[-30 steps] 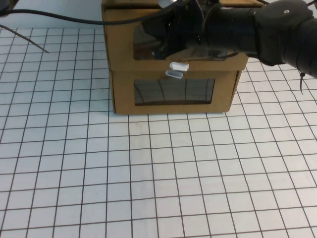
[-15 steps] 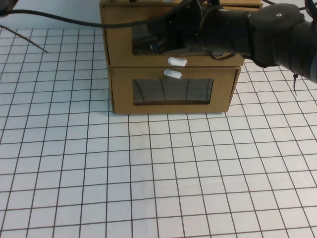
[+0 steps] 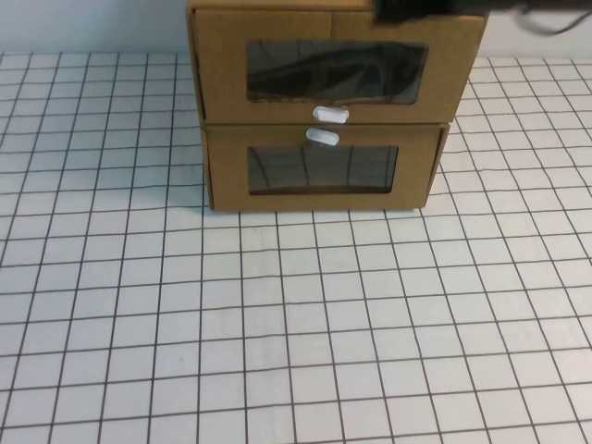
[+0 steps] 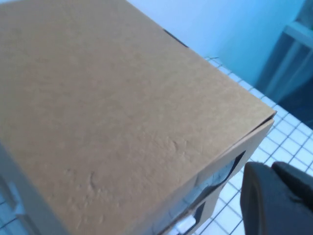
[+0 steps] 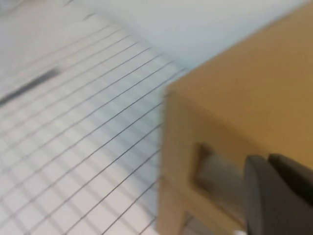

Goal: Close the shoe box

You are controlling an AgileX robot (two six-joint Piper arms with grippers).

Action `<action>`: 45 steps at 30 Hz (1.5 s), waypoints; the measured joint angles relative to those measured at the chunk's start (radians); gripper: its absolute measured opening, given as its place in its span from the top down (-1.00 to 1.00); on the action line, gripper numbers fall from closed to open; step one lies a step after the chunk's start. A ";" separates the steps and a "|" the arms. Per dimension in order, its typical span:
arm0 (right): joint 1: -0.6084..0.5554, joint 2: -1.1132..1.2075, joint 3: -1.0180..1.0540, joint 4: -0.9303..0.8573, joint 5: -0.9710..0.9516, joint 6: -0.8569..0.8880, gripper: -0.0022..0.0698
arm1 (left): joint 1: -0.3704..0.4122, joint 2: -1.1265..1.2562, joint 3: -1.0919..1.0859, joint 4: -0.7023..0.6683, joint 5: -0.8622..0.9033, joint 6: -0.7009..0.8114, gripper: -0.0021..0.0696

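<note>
The shoe box [image 3: 333, 69] is the upper of two stacked brown cardboard boxes, with a clear window and a white pull tab [image 3: 330, 114] below it. Its front stands about flush with the box underneath. In the high view only a dark piece of my right arm [image 3: 430, 9] shows, at the top edge above the box. My right gripper [image 5: 271, 196] is beside the upper box's corner, fingers together and holding nothing. My left gripper [image 4: 274, 196] hangs off the box's front corner, above its top [image 4: 122, 112], fingers together and empty.
The lower cardboard box [image 3: 322, 171] has its white tab [image 3: 323, 137] above its window. Both stand at the far middle of a white gridded table [image 3: 296, 324]. A pale wall runs behind the boxes.
My right arm, which lay across the upper box's window, has pulled away up and to the right, almost out of the high view. The upper box's front moved back, level with the lower box.
</note>
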 joint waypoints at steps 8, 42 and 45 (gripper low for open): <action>-0.221 -0.268 0.048 -0.055 0.094 0.227 0.98 | 0.000 -0.306 0.258 0.057 -0.030 -0.030 0.96; -0.245 -1.559 1.330 -0.084 -0.227 0.238 0.98 | 0.000 -1.537 1.806 0.174 -0.494 -0.020 0.96; -0.245 -1.563 1.345 -0.084 -0.204 0.238 0.98 | 0.000 -1.537 1.825 0.175 -0.494 -0.020 0.96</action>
